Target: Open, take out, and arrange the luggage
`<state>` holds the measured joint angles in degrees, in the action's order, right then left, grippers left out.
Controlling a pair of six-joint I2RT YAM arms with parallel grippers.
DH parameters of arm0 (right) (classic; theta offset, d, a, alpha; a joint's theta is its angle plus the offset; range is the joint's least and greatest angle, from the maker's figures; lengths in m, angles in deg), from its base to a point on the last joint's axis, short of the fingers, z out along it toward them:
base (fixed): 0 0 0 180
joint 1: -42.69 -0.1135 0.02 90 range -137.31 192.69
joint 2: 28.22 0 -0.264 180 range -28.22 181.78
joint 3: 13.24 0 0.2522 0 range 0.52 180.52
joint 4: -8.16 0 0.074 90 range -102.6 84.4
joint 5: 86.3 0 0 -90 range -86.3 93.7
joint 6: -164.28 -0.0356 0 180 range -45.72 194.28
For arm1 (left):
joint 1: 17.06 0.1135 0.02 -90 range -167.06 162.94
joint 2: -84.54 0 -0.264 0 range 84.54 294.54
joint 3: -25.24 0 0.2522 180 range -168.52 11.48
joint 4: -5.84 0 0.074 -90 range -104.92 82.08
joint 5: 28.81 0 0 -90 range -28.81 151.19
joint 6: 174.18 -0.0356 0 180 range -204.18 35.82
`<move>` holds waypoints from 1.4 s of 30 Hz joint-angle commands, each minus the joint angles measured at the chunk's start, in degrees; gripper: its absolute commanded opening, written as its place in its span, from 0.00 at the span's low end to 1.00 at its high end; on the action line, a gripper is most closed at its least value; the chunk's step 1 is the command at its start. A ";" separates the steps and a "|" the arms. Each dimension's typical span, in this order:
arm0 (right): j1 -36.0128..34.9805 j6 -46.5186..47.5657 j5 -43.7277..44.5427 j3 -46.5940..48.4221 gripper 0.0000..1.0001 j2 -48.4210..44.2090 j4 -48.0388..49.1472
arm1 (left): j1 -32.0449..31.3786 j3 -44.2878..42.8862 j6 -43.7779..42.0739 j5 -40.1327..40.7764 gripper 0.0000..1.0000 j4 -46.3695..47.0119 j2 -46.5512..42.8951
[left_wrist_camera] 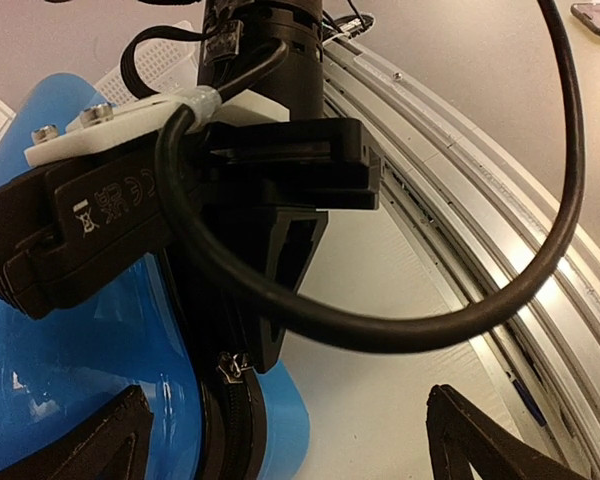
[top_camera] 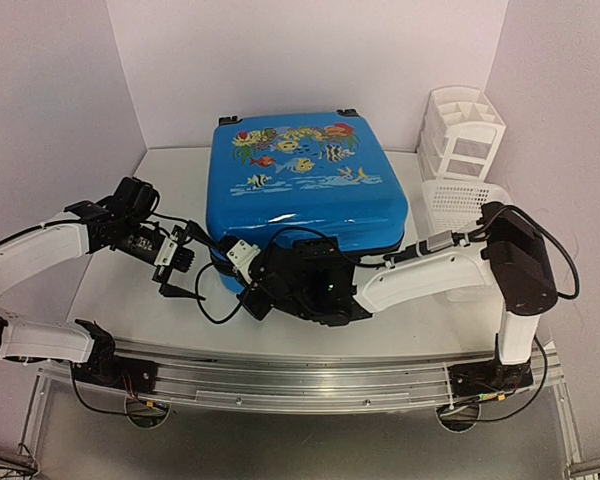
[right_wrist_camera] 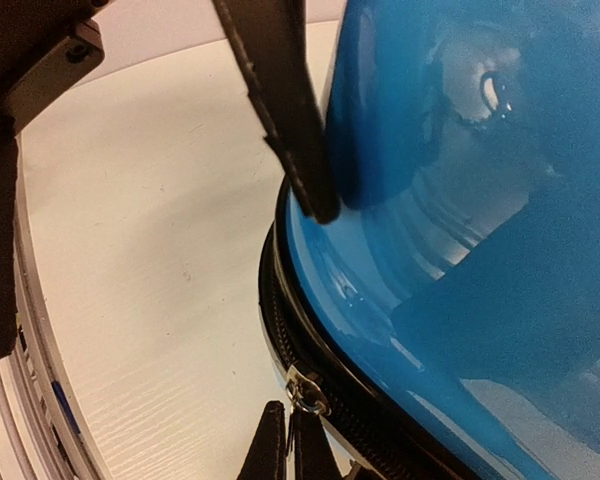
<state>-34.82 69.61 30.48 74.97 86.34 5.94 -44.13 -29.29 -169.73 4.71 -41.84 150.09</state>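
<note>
The luggage (top_camera: 305, 185), a bright blue hard-shell suitcase with a fish-and-flower print, lies flat and closed in the middle of the table. Its black zipper band (right_wrist_camera: 280, 330) runs around the edge. At the front left corner my right gripper (right_wrist_camera: 292, 445) is shut on the metal zipper pull (right_wrist_camera: 308, 392); from above this gripper (top_camera: 235, 270) sits against that corner. Just left of the same corner my left gripper (top_camera: 185, 277) hangs open and holds nothing. In the left wrist view its gripper (left_wrist_camera: 285, 450) straddles the zipper pull (left_wrist_camera: 230, 368) and bare table, with the right gripper's finger (left_wrist_camera: 280, 290) above.
A white drawer organizer (top_camera: 462, 130) and a white mesh basket (top_camera: 460, 205) stand at the back right, close to the suitcase. An aluminium rail (top_camera: 300, 375) runs along the near edge. White walls close in left, back and right. Black cables loop near both wrists.
</note>
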 commanded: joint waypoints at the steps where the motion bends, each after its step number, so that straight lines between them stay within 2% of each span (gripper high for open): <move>1: -0.45 -1.32 3.82 0.05 0.00 -3.03 6.48 | 1.17 -3.21 2.05 5.98 0.94 2.07 -2.43; 4: -0.45 -1.01 4.40 -0.22 0.00 -3.05 6.30 | 5.63 -7.11 2.02 5.41 0.94 -1.12 -2.59; 6: -0.45 -0.80 4.37 -0.18 0.00 -2.95 5.99 | 9.13 -12.09 -0.60 4.58 0.94 -6.65 -1.03; 9: -0.45 -0.83 4.52 -0.52 0.00 -3.06 5.33 | 13.59 -20.76 -5.99 4.40 0.94 -16.42 4.05; 11: -0.45 -0.66 4.42 -0.77 0.00 -3.20 5.07 | 16.30 -25.97 -6.77 4.91 0.94 -18.06 8.05; 16: -0.45 0.48 3.44 -0.31 0.00 -3.08 3.79 | 21.28 -37.58 -4.06 8.55 0.97 -6.03 20.18; 25: -0.36 0.69 3.36 -1.15 0.00 -3.29 2.59 | 22.14 -53.99 -9.36 14.73 0.99 19.44 43.99; 28: -0.36 0.39 3.14 -1.23 0.00 -3.47 2.27 | 22.07 -60.29 -7.98 15.20 1.00 28.70 51.17; 33: -0.27 0.65 2.20 -0.70 0.00 -3.10 1.64 | 22.02 -69.64 -11.58 12.44 1.00 36.32 61.37; 42: -0.17 -1.11 2.64 0.00 0.00 -2.34 0.83 | 21.67 -82.63 -20.59 3.75 1.00 41.97 75.13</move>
<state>-35.09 69.60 32.91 73.86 85.86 6.71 -21.80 -105.10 -183.78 12.98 -4.47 219.83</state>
